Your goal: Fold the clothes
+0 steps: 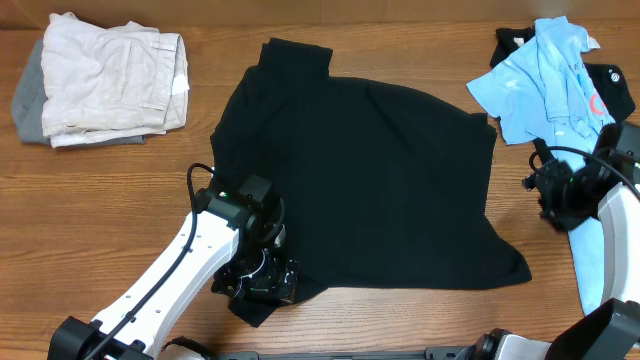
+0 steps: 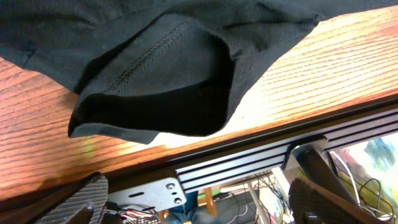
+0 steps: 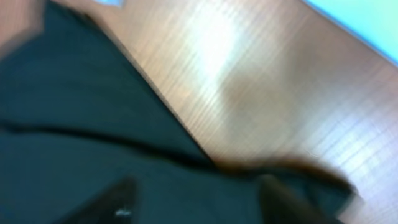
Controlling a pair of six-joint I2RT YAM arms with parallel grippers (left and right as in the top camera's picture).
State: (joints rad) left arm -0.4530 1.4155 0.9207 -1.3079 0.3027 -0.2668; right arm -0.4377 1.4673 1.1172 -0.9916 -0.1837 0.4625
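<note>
A large black short-sleeved shirt (image 1: 370, 180) lies spread flat across the middle of the table. My left gripper (image 1: 262, 282) is at its near left sleeve, close to the table's front edge. In the left wrist view the fingers (image 2: 199, 190) are wide apart and empty, with the sleeve's open hem (image 2: 155, 87) just ahead. My right gripper (image 1: 548, 200) hovers off the shirt's right edge. The right wrist view is blurred and shows its fingers (image 3: 199, 196) apart over black fabric (image 3: 74, 124). A light blue polo (image 1: 545, 80) lies crumpled at the far right.
A folded beige garment (image 1: 105, 80) rests on a grey one (image 1: 28, 100) at the far left. A black garment with red print (image 1: 612, 90) lies under the polo. An aluminium rail (image 2: 261, 158) runs below the table's front edge.
</note>
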